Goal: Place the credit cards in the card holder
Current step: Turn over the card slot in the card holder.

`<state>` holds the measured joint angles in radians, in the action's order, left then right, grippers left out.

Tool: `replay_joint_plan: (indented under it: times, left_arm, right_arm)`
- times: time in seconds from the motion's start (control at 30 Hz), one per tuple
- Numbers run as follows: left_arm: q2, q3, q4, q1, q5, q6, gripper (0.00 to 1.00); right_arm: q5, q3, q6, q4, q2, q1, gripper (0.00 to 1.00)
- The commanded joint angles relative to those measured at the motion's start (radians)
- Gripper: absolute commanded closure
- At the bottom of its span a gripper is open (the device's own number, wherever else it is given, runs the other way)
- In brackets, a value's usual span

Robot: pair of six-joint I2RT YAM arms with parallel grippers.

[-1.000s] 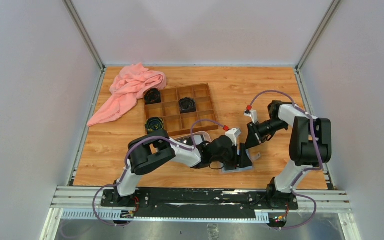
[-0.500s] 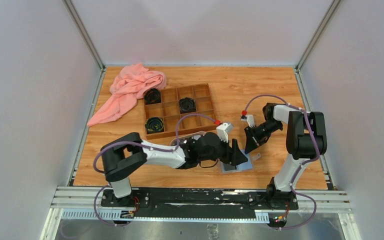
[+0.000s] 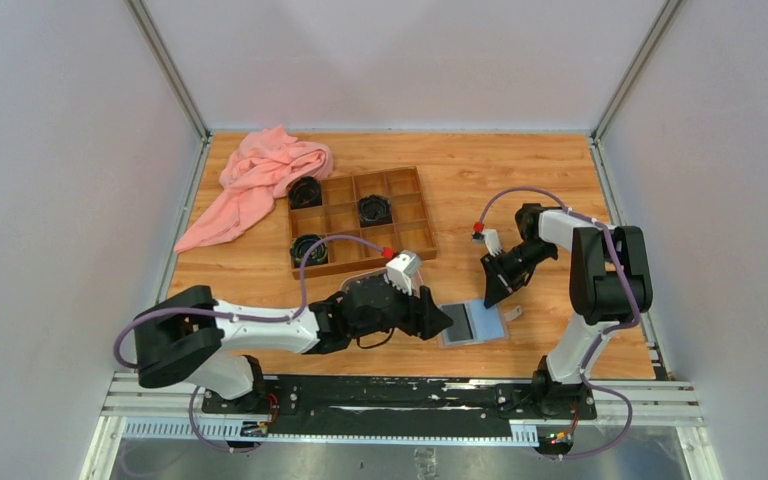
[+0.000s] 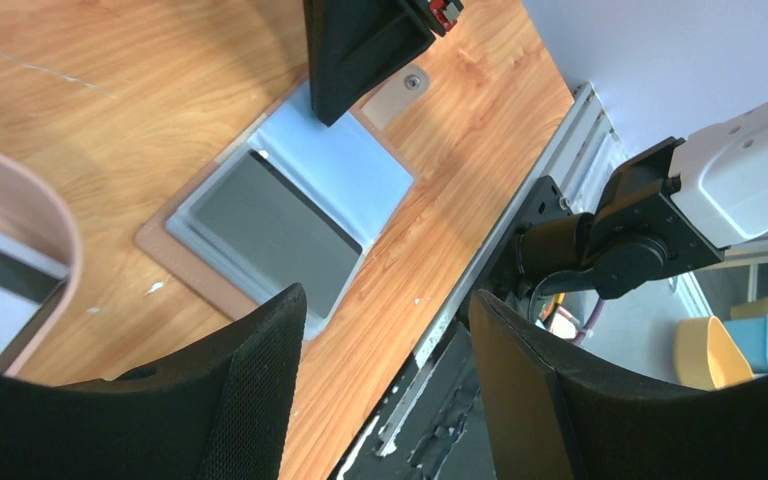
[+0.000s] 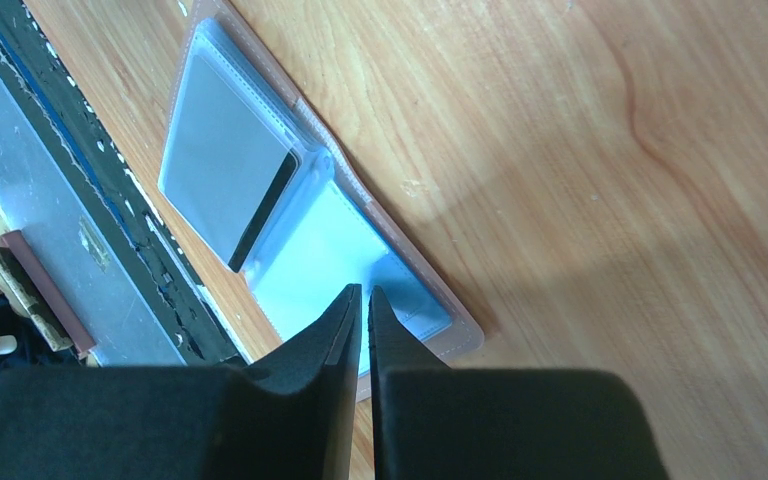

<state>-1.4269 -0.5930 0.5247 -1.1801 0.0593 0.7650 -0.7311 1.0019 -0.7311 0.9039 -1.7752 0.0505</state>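
The card holder (image 3: pixel 473 323) lies open and flat near the table's front edge, pale blue inside with a tan-pink rim. A dark grey credit card (image 4: pixel 260 235) sits in its left pocket and also shows in the right wrist view (image 5: pixel 222 160). My left gripper (image 3: pixel 436 317) is open and empty, just left of the holder and apart from it; in its wrist view (image 4: pixel 385 300) the jaws stand wide. My right gripper (image 3: pixel 490 294) is shut with nothing visible between the fingers, and its tips (image 5: pixel 363 292) are over the holder's (image 5: pixel 360 255) right pane. The snap tab (image 4: pixel 402 88) sticks out at the holder's right side.
A pinkish-rimmed oval tray (image 4: pixel 30 215) lies partly under my left arm; its contents are mostly hidden. A brown wooden compartment box (image 3: pixel 412 214) with black coiled items (image 3: pixel 374 209) stands behind. A pink cloth (image 3: pixel 260 175) is at the back left. The metal rail (image 3: pixel 390 390) runs along the front edge.
My left arm has drawn back to the left, off the card holder, uncovering the open holder with the card in it. My right gripper has stayed almost in place over the holder.
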Motion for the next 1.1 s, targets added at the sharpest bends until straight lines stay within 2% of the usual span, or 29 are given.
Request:
replay_joint_plan:
  times: [0.0,0.3,0.63,0.9,1.07]
  left_arm:
    - [0.091,0.039,-0.049,0.004,0.083,-0.056,0.35]
    - [0.182,0.082,-0.123,0.004,0.137,-0.085,0.34]
    - [0.266,0.114,-0.184,0.035,0.147,-0.118,0.33]
    - [0.226,0.014,-0.397,0.106,0.202,-0.078,0.35]
    - [0.158,-0.031,-0.42,0.164,0.226,-0.009,0.41]
  right_arm:
    - [0.019,-0.014,-0.017,-0.002,0.031,0.016,0.9]
    - [-0.01,-0.014,-0.043,0.004,0.072,0.036,0.9]
    - [-0.026,-0.015,-0.076,0.033,0.046,0.063,0.9]
    - [-0.027,-0.013,-0.082,0.038,0.042,0.077,0.89]
    - [-0.027,-0.013,-0.083,0.04,0.04,0.078,0.89]
